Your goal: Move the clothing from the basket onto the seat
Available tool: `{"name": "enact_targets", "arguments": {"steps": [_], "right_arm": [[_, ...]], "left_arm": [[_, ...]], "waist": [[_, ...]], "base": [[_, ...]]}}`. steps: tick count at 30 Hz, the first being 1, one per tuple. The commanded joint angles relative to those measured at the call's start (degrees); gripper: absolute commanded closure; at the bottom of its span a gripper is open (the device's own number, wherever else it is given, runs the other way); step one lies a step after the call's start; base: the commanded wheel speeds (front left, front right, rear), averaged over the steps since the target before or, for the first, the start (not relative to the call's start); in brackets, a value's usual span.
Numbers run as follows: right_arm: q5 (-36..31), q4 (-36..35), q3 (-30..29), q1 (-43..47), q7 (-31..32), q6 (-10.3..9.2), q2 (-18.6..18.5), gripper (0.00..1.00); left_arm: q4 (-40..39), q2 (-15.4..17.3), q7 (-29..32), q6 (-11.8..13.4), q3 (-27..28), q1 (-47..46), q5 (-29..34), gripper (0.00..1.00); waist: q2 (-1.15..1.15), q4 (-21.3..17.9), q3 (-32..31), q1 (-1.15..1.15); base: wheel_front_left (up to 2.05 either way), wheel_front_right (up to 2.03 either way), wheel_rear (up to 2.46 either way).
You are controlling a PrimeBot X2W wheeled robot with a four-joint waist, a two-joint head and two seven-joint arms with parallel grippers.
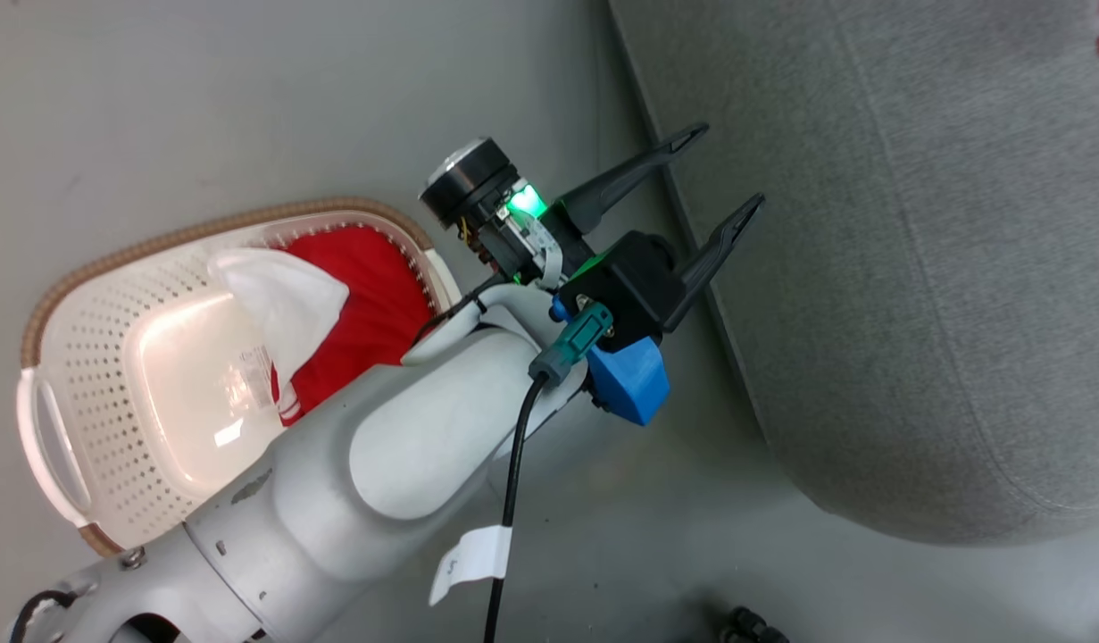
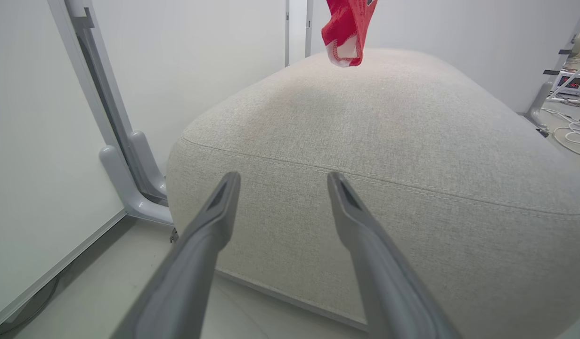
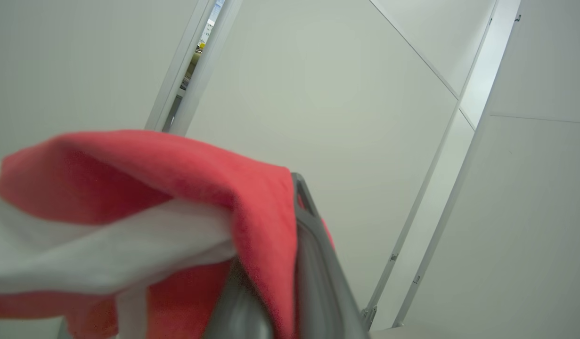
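Note:
The cream basket [image 1: 85, 375] stands on the floor at the left of the head view, with a red and white garment [image 1: 362, 295] lying in its far end. My left gripper [image 1: 729, 167] is open and empty, hovering over the floor just beside the edge of the grey seat [image 1: 915, 268]. In the left wrist view its fingers [image 2: 284, 178] point at the seat's side [image 2: 388, 188]. A second red garment [image 2: 348, 30] hangs above the far part of the seat. My right gripper [image 3: 280, 226] is shut on that garment [image 3: 153, 188], which drapes over its fingers.
A grey post foot [image 2: 129, 188] and white wall panels stand close to the seat's left side. Cables and equipment [image 2: 572, 84] lie on the floor beyond the seat at the right. My pale left forearm [image 1: 379, 464] partly covers the basket.

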Motion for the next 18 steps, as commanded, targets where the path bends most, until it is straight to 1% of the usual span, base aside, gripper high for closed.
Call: {"name": "enact_targets", "arguments": {"steps": [1,3,6,9,16,18], "right_arm": [[0.4,1.5,-1.4,-2.0,-0.2,0.0,-1.8,1.0],[0.4,3.7,-2.9,-3.5,-0.2,0.0,-3.2,1.0],[-0.2,7.6,-4.1,-4.4,-0.2,0.0,-4.0,1.0],[-1.0,11.5,-3.6,-4.0,-0.2,0.0,-4.3,1.0],[-0.7,18.3,-4.8,-0.7,-0.2,0.0,-1.7,1.0],[-0.3,20.0,-4.0,0.3,-0.2,0.0,-1.0,1.0]], "left_arm": [[-0.8,0.5,0.2,0.3,0.1,-1.6,0.6,0.0],[-1.5,1.0,0.7,0.5,0.1,-2.5,1.1,0.0],[-2.5,1.5,1.4,0.8,0.1,-3.6,1.6,0.0],[-3.2,2.1,1.8,1.0,-0.1,-4.2,1.9,0.0],[-4.2,3.3,2.5,1.1,-0.8,-4.1,2.2,0.0],[-4.5,3.6,2.7,1.2,-0.9,-3.8,2.1,0.0]], "waist": [[0.0,0.9,3.8,-0.01],[0.0,1.0,5.4,-0.01],[0.0,1.0,7.4,-0.01],[0.0,1.0,9.0,-0.01],[0.0,1.0,10.9,-0.01],[0.0,1.0,11.1,-0.01]], "base": [[0.0,0.0,0.0],[0.0,0.0,0.0],[0.0,0.0,0.0],[0.0,0.0,0.0],[0.0,0.0,0.0],[0.0,0.0,0.0]]}}
